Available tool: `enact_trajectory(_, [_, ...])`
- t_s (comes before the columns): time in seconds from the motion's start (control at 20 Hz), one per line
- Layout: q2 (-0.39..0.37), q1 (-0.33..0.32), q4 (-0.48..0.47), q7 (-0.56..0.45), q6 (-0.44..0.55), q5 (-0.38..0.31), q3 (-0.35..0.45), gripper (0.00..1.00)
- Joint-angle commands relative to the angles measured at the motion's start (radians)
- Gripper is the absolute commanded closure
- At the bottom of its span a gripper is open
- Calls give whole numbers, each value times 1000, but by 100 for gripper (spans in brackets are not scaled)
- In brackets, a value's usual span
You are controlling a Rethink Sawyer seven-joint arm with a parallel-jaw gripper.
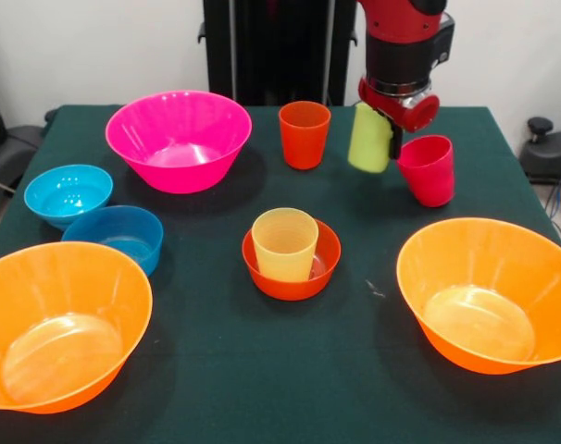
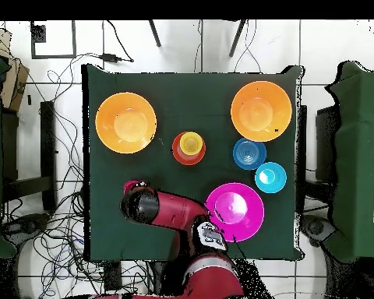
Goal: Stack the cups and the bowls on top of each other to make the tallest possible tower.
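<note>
While no readable writing shows on anything, the tool (image 1: 380, 129) grips the lime green translucent plastic cup (image 1: 369, 139), tilted above the dark green worktop (image 1: 355, 351) beside the red-pink tumbler (image 1: 428, 170). Centrally, the ribbed pale yellow cup (image 1: 284, 243) stands inside the small red-orange bowl (image 1: 291, 271).

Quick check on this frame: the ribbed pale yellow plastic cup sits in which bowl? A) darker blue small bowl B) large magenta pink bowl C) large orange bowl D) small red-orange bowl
D: the ribbed pale yellow translucent plastic cup stands upright inside the small red-orange plastic bowl at the table's middle; the overhead view shows the same yellow-in-red nesting.
</note>
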Motion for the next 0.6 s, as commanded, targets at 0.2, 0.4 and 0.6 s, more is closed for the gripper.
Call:
enact_trajectory(0.2, [102,32,-36,76,-65,-22,35,100])
enact_trajectory(0.4, [98,39,-35,79,-60,-19,33,100])
enact_trajectory(0.6, [99,38,-38,76,-59,-19,33,100])
